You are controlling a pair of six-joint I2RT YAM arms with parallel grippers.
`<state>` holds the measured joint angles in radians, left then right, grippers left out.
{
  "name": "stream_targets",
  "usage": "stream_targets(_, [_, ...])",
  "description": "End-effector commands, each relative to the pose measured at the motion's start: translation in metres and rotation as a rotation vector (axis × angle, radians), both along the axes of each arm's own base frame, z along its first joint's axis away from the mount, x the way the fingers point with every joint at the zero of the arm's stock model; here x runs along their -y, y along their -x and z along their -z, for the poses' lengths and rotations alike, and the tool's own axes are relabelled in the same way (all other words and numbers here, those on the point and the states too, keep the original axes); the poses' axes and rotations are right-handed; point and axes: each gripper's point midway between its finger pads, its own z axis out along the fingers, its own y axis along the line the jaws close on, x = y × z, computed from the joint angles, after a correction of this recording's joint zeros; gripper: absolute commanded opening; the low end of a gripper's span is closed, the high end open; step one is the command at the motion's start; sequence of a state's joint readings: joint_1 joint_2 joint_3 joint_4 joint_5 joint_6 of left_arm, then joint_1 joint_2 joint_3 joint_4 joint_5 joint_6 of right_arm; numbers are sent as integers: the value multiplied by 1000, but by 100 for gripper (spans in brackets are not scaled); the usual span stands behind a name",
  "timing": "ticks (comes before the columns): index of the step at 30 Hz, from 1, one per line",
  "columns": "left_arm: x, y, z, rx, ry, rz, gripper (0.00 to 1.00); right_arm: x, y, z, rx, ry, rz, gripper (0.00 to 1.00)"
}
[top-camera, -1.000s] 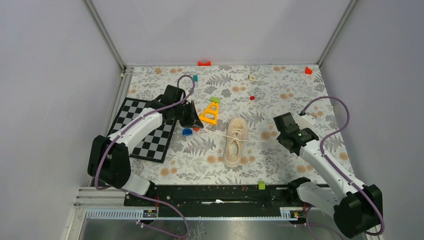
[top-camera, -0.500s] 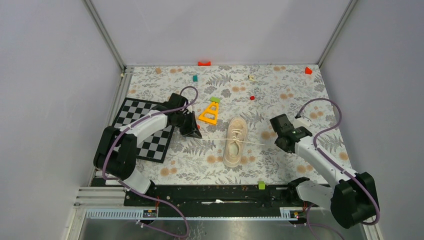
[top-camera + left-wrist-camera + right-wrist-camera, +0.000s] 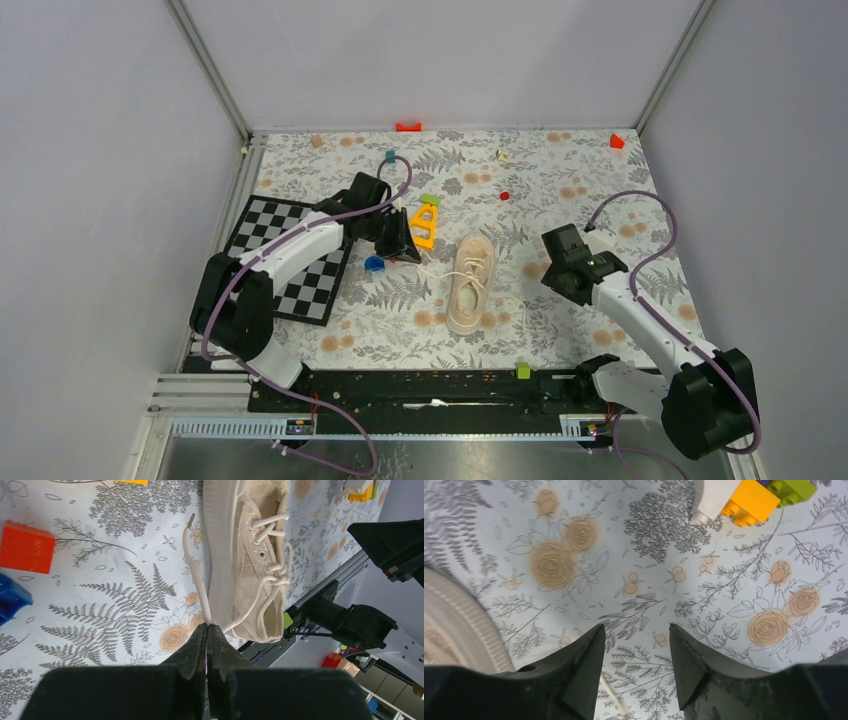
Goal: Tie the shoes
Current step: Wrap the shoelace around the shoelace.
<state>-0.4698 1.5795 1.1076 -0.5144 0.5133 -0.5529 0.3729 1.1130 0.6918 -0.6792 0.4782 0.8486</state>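
- The sneaker (image 3: 470,283) is lying in the middle of the floral desk (image 3: 600,170), between your two arms
- Your left tool (image 3: 206,630) is pinching together on one lace (image 3: 196,575) just beside the sole — the tip is trailing free past the pinch
- Your right tool (image 3: 636,630) is standing apart and holding nothing; the other lace strand (image 3: 611,695) is lying on the desk beneath it
- You are probably setting up the next crossing — so be bringing the right tool across to the left tool, closing on the lace held there, and holding the left pull gentle so the sneaker is not sliding
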Motion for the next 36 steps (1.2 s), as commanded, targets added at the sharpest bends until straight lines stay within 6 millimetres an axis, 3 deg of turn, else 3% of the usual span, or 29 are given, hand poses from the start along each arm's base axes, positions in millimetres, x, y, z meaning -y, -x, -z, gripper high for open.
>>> stream_targets(1, [12,-4,-29,56,49,18,0,-14,-17,-40,122,-75,-79,60])
stream_targets(4, [10,-5,-35,75,41,16,0,-45,-35,-72,266,-183,-266,61])
stream_targets(7, [7,-7,-37,89,21,15,0,-92,-46,-101,387,-299,-527,57])
stream_targets(11, [3,-8,-36,95,-5,6,0,-162,-41,-127,433,-221,-935,54])
stream_targets(15, [-1,-7,-32,88,-22,-8,0,-226,-28,-123,383,-131,-1267,41])
stream_targets(18, [-7,-8,-29,87,-32,-31,0,-256,-27,-113,397,-95,-1407,43])
stream_targets(25, [-15,-11,-27,76,-30,-53,0,-266,-31,-91,338,-21,-1551,52])
stream_targets(36, [-11,-14,-26,66,-13,-49,0,-271,-33,-62,213,24,-1630,53])
